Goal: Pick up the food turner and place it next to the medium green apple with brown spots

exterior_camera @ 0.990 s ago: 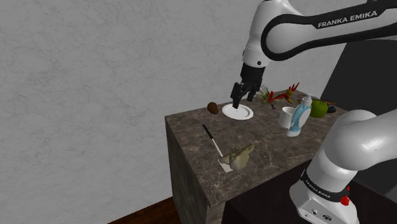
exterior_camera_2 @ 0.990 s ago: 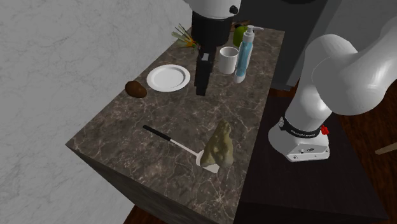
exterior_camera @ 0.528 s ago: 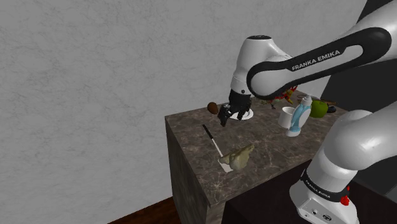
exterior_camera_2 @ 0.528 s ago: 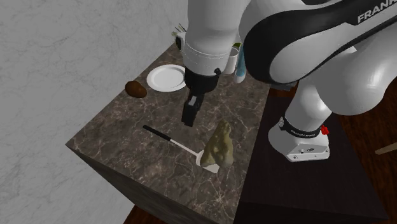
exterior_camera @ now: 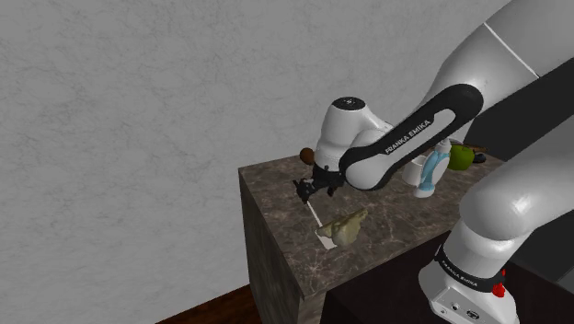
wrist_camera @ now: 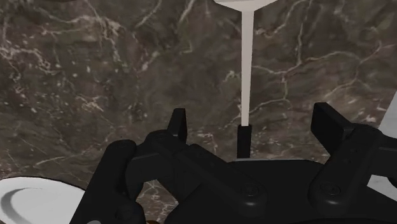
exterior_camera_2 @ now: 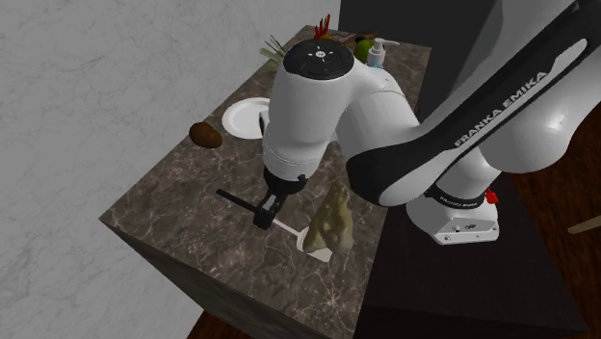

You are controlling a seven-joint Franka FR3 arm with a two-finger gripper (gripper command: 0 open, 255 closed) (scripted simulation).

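The jaws stand wide open, low over the dark marbled table [exterior_camera_2: 173, 197]. They straddle the food turner [wrist_camera: 247, 76] where its black grip meets the thin pale shaft, without touching it. The turner's pale blade lies against a lumpy beige object [exterior_camera_2: 332, 221], toward the table's end opposite the green apple [exterior_camera: 460, 158].

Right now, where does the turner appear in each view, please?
Shoulder view: turner at centre, left of the beige lump.
Second exterior view: turner at lower centre, blade by the lump.
Wrist view: turner runs between the open claw's fingers, untouched.
Shared landmark: the claw over its handle.
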